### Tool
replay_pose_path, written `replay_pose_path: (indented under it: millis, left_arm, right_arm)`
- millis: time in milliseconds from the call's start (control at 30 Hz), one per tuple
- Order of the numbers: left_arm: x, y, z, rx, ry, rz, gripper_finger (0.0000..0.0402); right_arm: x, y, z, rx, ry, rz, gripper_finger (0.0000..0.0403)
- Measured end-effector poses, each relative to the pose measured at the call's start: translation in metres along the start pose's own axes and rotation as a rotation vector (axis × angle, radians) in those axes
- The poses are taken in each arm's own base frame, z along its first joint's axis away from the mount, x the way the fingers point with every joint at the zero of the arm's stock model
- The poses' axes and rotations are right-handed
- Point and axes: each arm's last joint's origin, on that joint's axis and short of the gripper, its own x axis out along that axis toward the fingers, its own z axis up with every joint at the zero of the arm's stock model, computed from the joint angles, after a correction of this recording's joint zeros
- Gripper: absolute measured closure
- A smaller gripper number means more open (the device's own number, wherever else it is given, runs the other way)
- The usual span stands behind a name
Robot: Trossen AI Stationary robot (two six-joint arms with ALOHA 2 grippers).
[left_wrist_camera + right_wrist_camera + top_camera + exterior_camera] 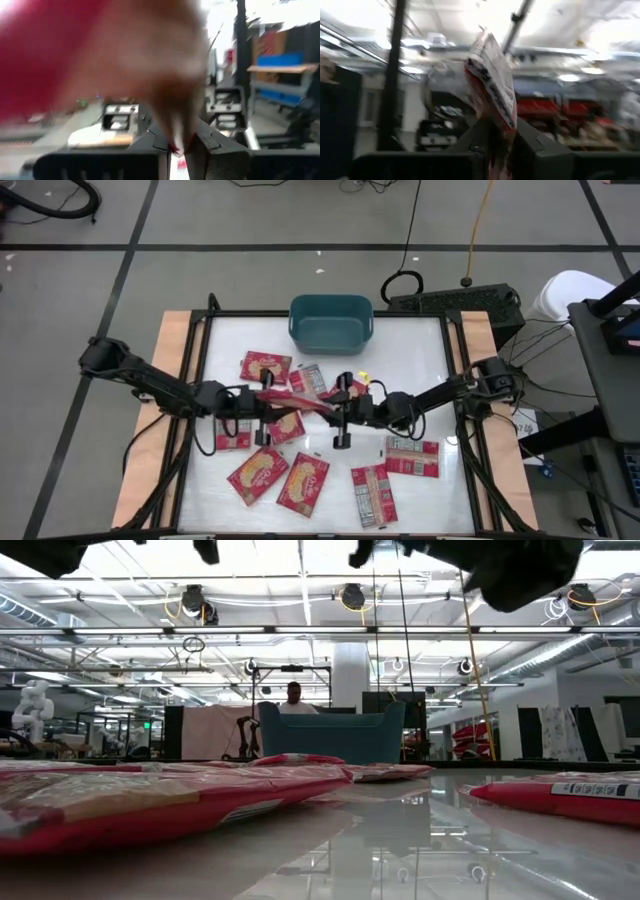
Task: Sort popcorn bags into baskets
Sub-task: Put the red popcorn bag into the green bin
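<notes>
Between both grippers: flat red popcorn bag (292,400).

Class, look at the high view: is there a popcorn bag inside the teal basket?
No. The basket shows only its bare teal floor; the popcorn bags lie on the table.

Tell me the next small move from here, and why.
Probably keep both tools over the middle of the table and draw them closer together, the packet still between them. The right wrist view shows a printed packet clamped upright between the fingers, and the left tool likewise grips the same red packet. The high view shows no packet in the bin, which lies nearer the right tool.
</notes>
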Motion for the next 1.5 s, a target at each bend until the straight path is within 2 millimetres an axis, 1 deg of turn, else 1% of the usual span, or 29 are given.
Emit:
replay_pose_path:
  millis: [67,167,233,300,367,467,567,667,800,900,1000,1100,1200,1267,1433,1467,1500]
  left_arm:
    - [-0.004,0.002,-0.002,0.002,0.073,0.045,0.0368]
    - [-0.012,0.007,-0.005,0.022,0.208,0.133,0.0381]
    - [-0.020,0.012,-0.008,0.044,0.316,0.203,0.0382]
    - [-0.027,0.018,-0.010,0.044,0.392,0.259,0.0382]
    - [-0.034,0.024,-0.015,0.036,0.476,0.303,0.0381]
    - [-0.039,0.030,-0.023,0.008,0.567,0.343,0.0374]
    - [-0.040,0.030,-0.031,0.008,0.634,0.319,0.0375]
    - [-0.039,0.028,-0.038,0.011,0.674,0.282,0.0382]
    - [-0.037,0.026,-0.044,0.004,0.703,0.242,0.0381]
    - [-0.036,0.024,-0.049,0.009,0.729,0.237,0.0373]
    - [-0.035,0.023,-0.052,0.000,0.739,0.218,0.0372]
    - [-0.035,0.023,-0.053,-0.003,0.747,0.210,0.0379]
    - [-0.035,0.023,-0.052,-0.011,0.743,0.205,0.0381]
    - [-0.035,0.023,-0.052,-0.013,0.743,0.206,0.0373]
    - [-0.035,0.023,-0.052,-0.042,0.741,0.218,0.0340]
    - [-0.035,0.023,-0.052,-0.045,0.736,0.220,0.0334]
    - [-0.035,0.023,-0.052,-0.051,0.733,0.222,0.0329]
  right_arm:
    - [-0.008,0.001,0.000,-0.035,0.089,-0.091,0.0331]
    - [-0.019,0.002,-0.001,-0.092,0.277,-0.252,0.0297]
    - [-0.024,0.003,-0.001,-0.105,0.391,-0.334,0.0273]
    - [-0.028,0.002,-0.001,-0.080,0.467,-0.378,0.0252]
    - [-0.027,0.001,0.002,-0.039,0.506,-0.389,0.0233]
    - [-0.017,0.004,0.009,-0.034,0.510,-0.388,0.0210]
    - [0.004,0.006,0.019,-0.078,0.491,-0.374,0.0193]
    - [0.026,0.004,0.025,-0.100,0.510,-0.330,0.0182]
    - [0.047,-0.003,0.022,-0.060,0.565,-0.258,0.0177]
    - [0.053,-0.008,0.013,-0.033,0.611,-0.205,0.0177]
    - [0.053,-0.011,0.003,-0.037,0.640,-0.200,0.0177]
    - [0.052,-0.012,-0.006,-0.055,0.666,-0.202,0.0188]
    - [0.052,-0.013,-0.010,-0.082,0.682,-0.197,0.0222]
    - [0.051,-0.013,-0.010,-0.100,0.688,-0.192,0.0257]
    - [0.049,-0.012,-0.013,-0.135,0.721,-0.174,0.0359]
    - [0.049,-0.012,-0.013,-0.136,0.724,-0.171,0.0377]
    - [0.049,-0.012,-0.013,-0.139,0.728,-0.170,0.0388]
